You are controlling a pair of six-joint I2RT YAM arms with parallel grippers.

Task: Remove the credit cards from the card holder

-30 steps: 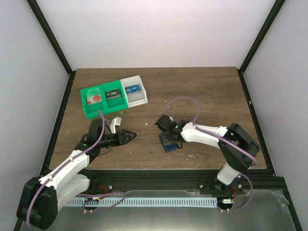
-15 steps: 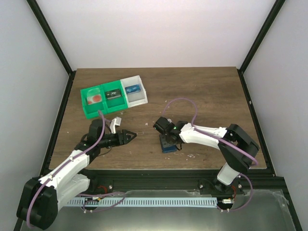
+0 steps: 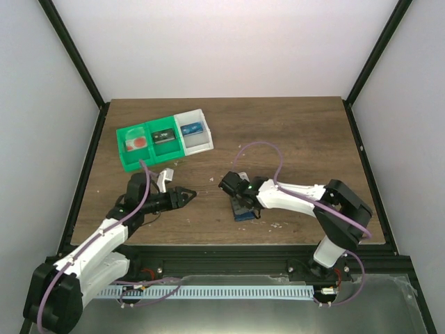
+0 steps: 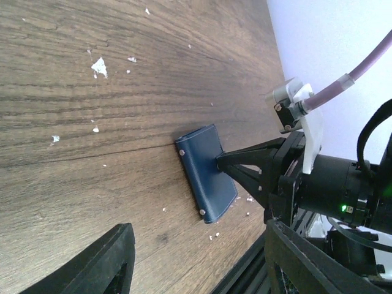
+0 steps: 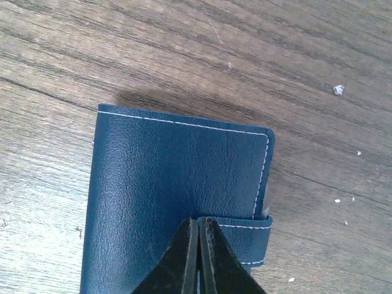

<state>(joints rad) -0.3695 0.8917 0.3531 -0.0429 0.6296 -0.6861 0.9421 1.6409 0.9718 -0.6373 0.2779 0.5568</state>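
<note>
Resting the right gripper [image 5: 198,223] on the card holder [image 5: 171,177].
Right jaws were clenched tip to tip, touching the closed blue holder beside its strap [image 5: 254,236]. Left gripper [image 4: 197,236] jaws were released; the holder lay ahead of them, well apart.

Above wallet [image 5: 177,196]: the right gripper [image 5: 198,236] rests on its top, fingers together, blocking the way down.
Left of wallet: bare table [image 3: 208,209] up to the left gripper [image 3: 186,195]; a gripper could pass.
Back left: tray [image 3: 126,164], well apart from the wallet.
Behind wallet: bare wood.
</note>
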